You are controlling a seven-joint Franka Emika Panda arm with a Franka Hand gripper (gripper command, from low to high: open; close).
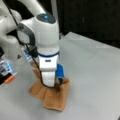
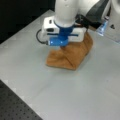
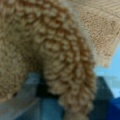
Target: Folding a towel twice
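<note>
The orange-tan towel (image 1: 53,98) lies folded on the grey table, near the bottom left in a front view. Its top layer rises like a tent toward my gripper (image 2: 61,47), which points straight down onto it in both front views. The gripper (image 1: 58,85) is shut on a pinched-up ridge of the towel (image 2: 72,56). In the wrist view a thick roll of looped terry towel (image 3: 65,57) fills most of the picture and hangs right in front of the camera, with a flat woven part at the top right. The fingertips are hidden by cloth.
The arm's white base (image 1: 7,45) stands at a front view's left, with a small orange-tipped object (image 1: 10,79) beside it. The grey table (image 1: 95,75) stretches to the right. A black perforated board (image 2: 15,105) borders the table at a front view's bottom left.
</note>
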